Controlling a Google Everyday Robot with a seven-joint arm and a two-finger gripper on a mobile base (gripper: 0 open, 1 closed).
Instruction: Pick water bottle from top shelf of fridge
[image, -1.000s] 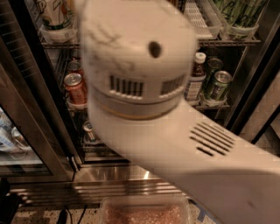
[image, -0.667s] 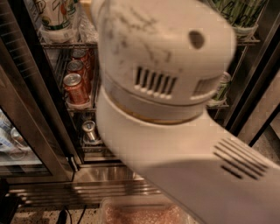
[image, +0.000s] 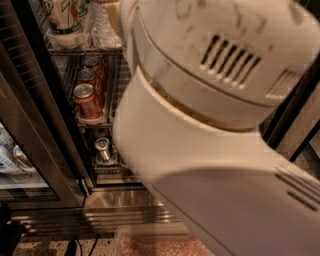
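Observation:
The fridge (image: 47, 107) stands open, with a dark frame, wire shelves and a shiny steel slatted base (image: 100, 210). On the top visible shelf, the clear ribbed body of the water bottle (image: 104, 27) shows between a white printed cup and my arm; its cap is out of view. My arm's large white housing (image: 215, 125) fills the middle and right of the view and hides the rest of the shelves. The gripper is out of view beyond this housing.
A white printed cup (image: 64, 20) stands on the top shelf at left. Red drink cans (image: 88, 100) line a lane below it. A silver can (image: 103, 148) sits lower. The glass door (image: 15, 165) is open at left. A pinkish tray (image: 150, 242) lies on the floor.
The arm's white housing has swung up and to the right and now covers more of the view. The bottles and cans on the right of the shelves are now hidden.

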